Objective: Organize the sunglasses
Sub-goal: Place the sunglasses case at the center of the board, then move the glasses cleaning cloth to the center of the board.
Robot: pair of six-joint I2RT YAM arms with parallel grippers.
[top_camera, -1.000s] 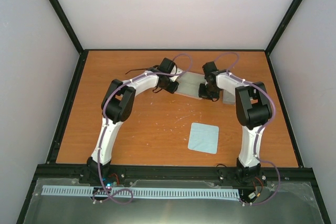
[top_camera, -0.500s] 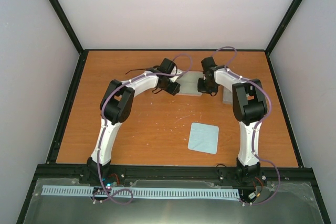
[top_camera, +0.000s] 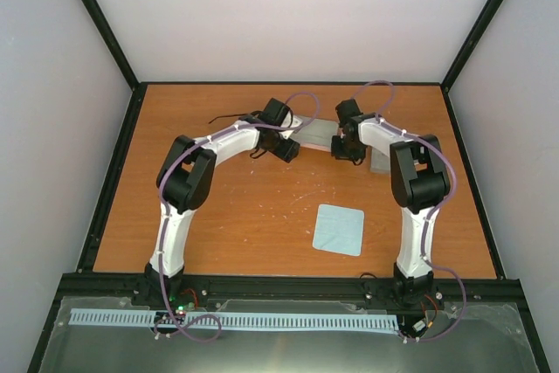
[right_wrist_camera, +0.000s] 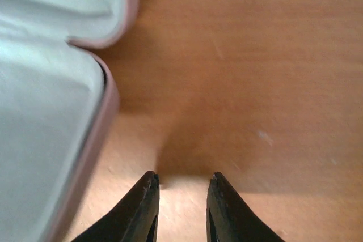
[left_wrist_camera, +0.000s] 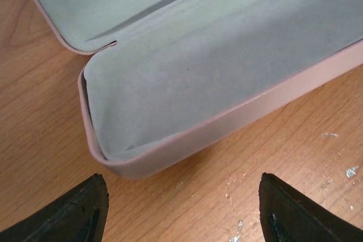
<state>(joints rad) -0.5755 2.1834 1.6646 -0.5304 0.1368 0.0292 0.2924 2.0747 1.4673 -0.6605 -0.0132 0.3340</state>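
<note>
**Standing at the open case, with the sunglasses lying off to the left**

Holding the left hand (left_wrist_camera: 181, 177) wide apart, with nothing between its fingers (left_wrist_camera: 74, 213) but bare table (top_camera: 244, 216). Pointing it at the near long wall of the pink case (left_wrist_camera: 187, 83), just short of that wall and not touching it. Looking into the case lying open, lid folded back, pale grey lining facing up in both halves.

Holding the right hand (right_wrist_camera: 182, 176) only slightly apart, with a narrow strip of table showing between the tips and nothing gripped. Standing it just beside the right end of the pink case, with the rounded corner and hinge notch sitting at the left of the wrist view.

Seeing the sunglasses (top_camera: 234, 115) in the top view as a thin dark frame lying on the far part of the table, outside the case. Lying to the left of the left hand and beyond its wrist, near it but apart from the fingers, and partly hidden by the left arm (top_camera: 229, 137). Looking too thin there to tell folded from unfolded. Lying well apart from the right hand, with the left hand and the pink case in between.

Also lying on the table: a grey case (top_camera: 381, 162) just right of the right hand, partly behind the right arm (top_camera: 417, 176), and a pale blue cloth (top_camera: 339, 229) nearer the bases, well apart from both hands.
</note>
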